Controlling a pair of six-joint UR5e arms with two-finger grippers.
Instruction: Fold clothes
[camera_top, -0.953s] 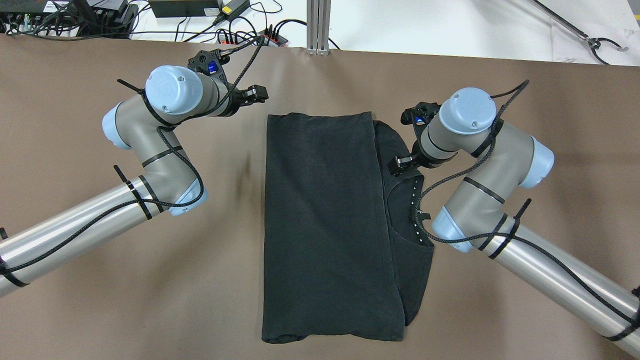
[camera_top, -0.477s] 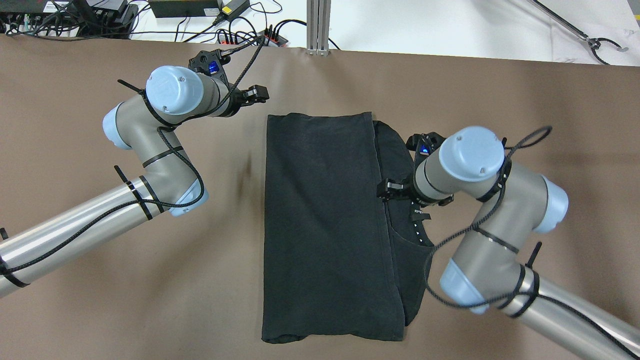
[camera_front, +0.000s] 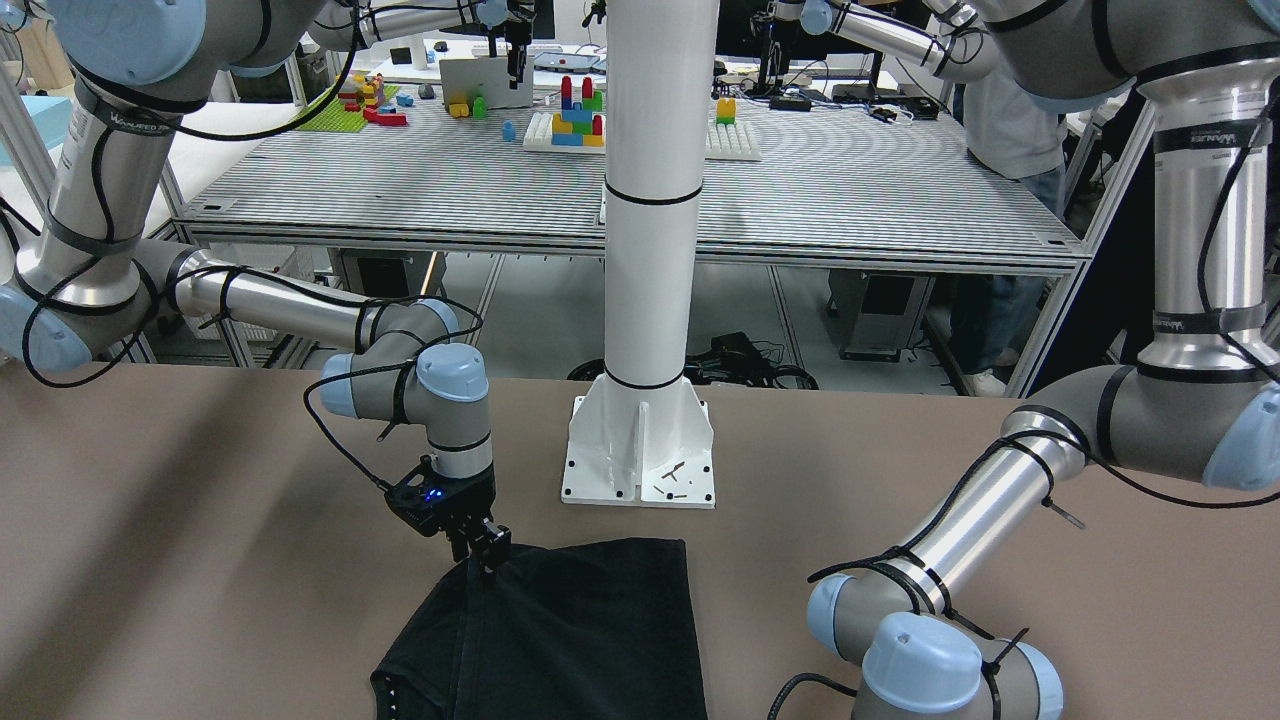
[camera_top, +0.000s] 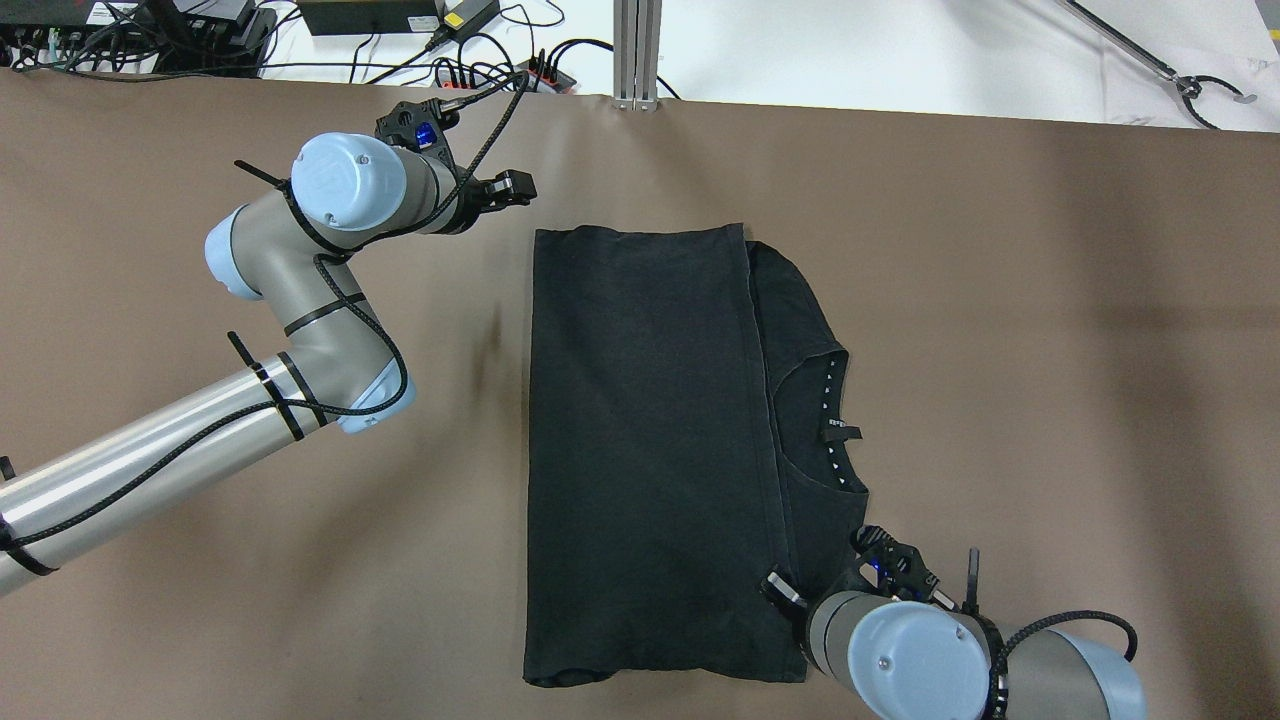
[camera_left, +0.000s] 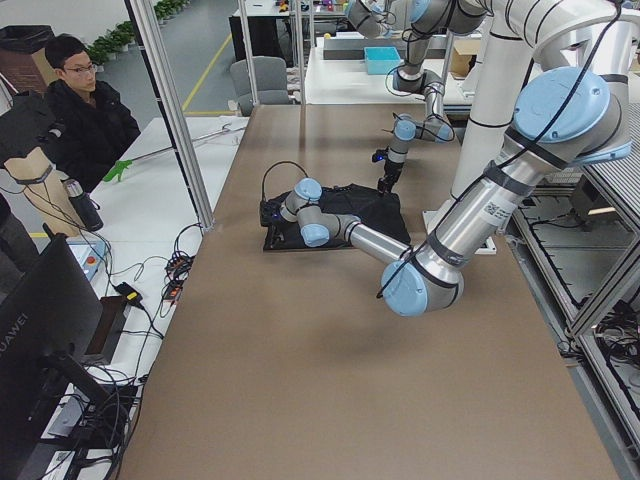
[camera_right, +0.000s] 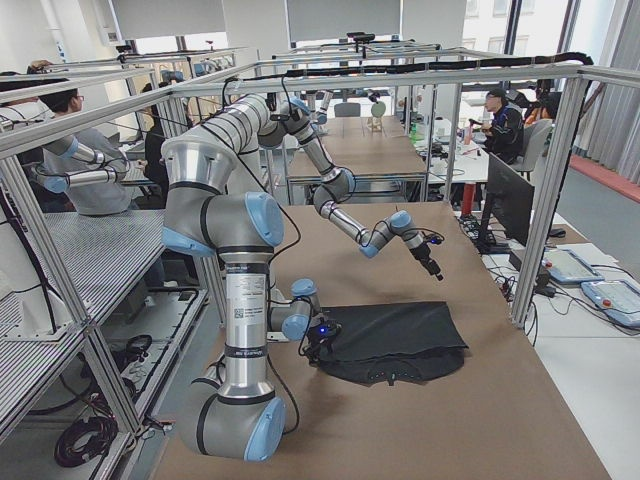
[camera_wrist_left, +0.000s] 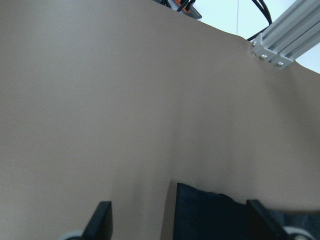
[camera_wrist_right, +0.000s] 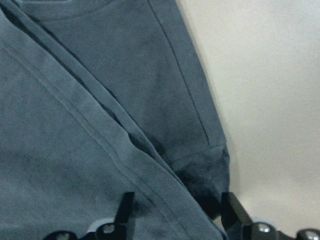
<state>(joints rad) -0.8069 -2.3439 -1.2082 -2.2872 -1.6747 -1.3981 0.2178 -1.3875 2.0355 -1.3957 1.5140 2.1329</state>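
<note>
The clothes (camera_top: 650, 450) are one black garment, folded into a long rectangle on the brown table cloth (camera_top: 1050, 300), with the neck opening (camera_top: 830, 420) showing along its right side. My right gripper (camera_top: 785, 590) is open at the garment's near right corner. In the right wrist view its fingers (camera_wrist_right: 125, 210) stand apart over the hem and sleeve fold (camera_wrist_right: 200, 165). The front-facing view shows the right gripper (camera_front: 488, 550) tips touching the clothes (camera_front: 580, 620). My left gripper (camera_top: 510, 188) is open and empty, just left of the far left corner (camera_wrist_left: 210, 215).
A white pillar (camera_front: 650, 250) stands on its base plate (camera_front: 640, 460) on the robot's side of the garment. Cables and power strips (camera_top: 450, 70) and an aluminium post (camera_top: 637, 50) lie beyond the far edge. A person (camera_left: 80, 110) sits off the table.
My right arm has swept from beside the collar toward the robot along the garment's right side, ending at the near right corner. The left arm and the garment have not moved.
</note>
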